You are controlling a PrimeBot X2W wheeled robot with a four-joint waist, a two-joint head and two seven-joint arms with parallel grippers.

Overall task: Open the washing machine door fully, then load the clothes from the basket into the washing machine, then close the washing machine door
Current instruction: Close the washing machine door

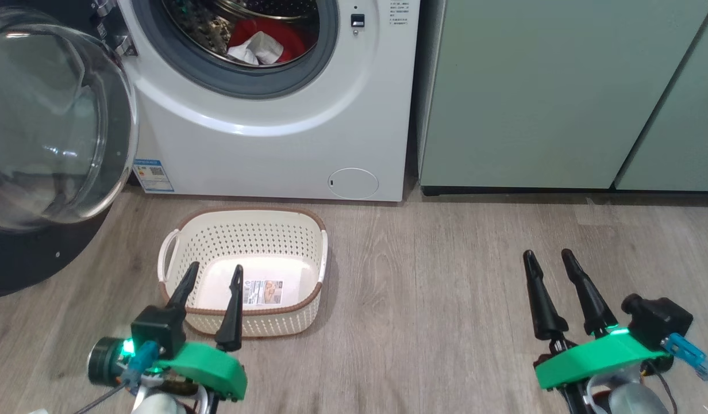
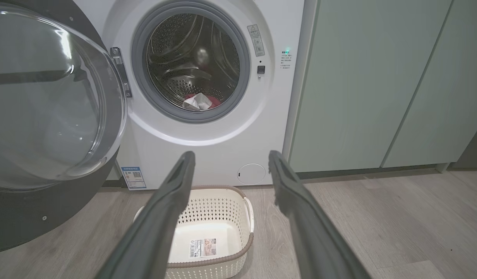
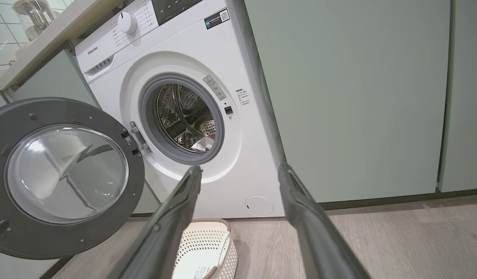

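Head view, basket beyond left fingers

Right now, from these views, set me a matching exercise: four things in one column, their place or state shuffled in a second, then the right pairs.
Things
1. washing machine door
2. clothes
3. basket
4. right gripper

States
A. on the floor, sticker showing on its bottom
B. swung open, at the head view's left
C. open, above bare floor
D. lying inside the drum

Pairs: 1-B, 2-D, 3-A, 4-C
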